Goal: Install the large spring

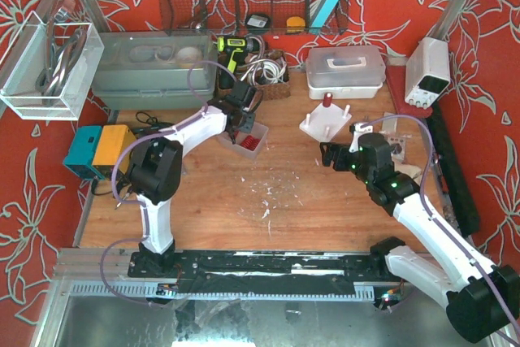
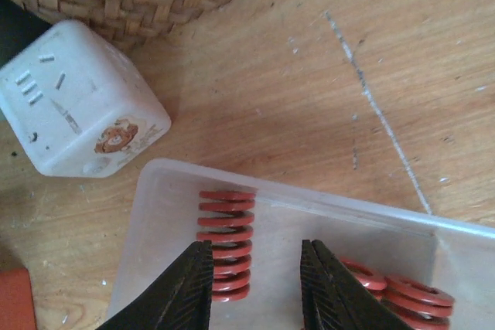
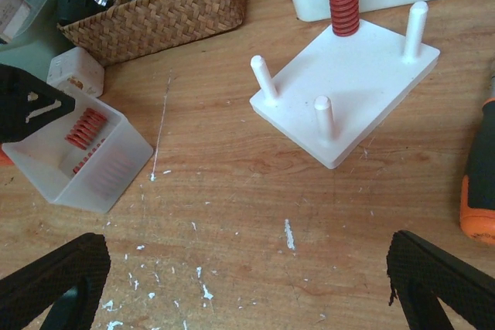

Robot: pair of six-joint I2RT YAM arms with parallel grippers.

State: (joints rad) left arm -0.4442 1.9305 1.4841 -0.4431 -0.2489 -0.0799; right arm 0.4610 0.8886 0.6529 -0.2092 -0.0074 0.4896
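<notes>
The left claw (image 2: 255, 246) is picking a large spring (image 2: 226, 218) from the bin (image 2: 158, 191), grasp unclear; carrying it to a peg (image 3: 264, 79) follows.

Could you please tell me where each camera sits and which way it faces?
Top external: above and behind the arms, looking down on the wooden table; both white arms show, left gripper over the translucent plastic bin of red springs.
Left wrist: on that arm, looking down into the bin; its black fingers show at the bottom.
Right wrist: on the right arm, facing the white four-peg board; its fingers fill the bottom corners.
Both wrist views share the bin and the woven basket.
</notes>
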